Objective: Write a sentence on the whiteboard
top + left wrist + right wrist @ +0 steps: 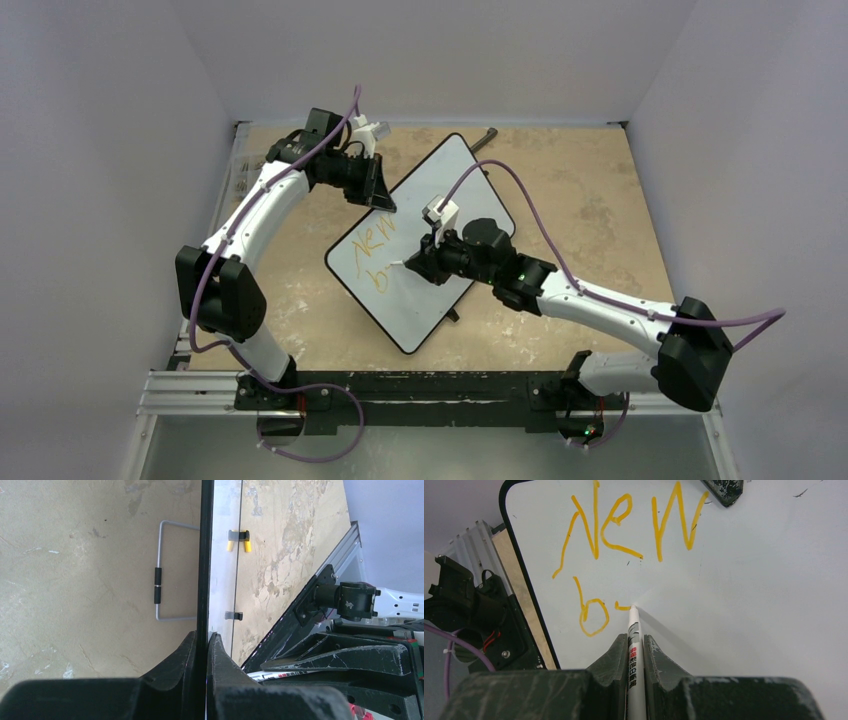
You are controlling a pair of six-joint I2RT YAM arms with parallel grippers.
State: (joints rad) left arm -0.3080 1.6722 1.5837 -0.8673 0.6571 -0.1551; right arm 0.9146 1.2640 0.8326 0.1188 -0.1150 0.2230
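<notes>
The whiteboard lies slanted at the middle of the table. Orange lettering on it reads "New", with "b" and a short stroke on the line below. It shows small in the top view. My right gripper is shut on a white marker pen, whose tip touches the board at the end of that stroke. In the top view this gripper is over the board's middle. My left gripper is shut on the whiteboard's black rim, at the board's far left edge.
A grey wire loop with a black sleeve lies on the tan table beside the board. A yellow and black clip sits past the board's edge. A dark rod lies behind the board. An aluminium rail runs along the near edge.
</notes>
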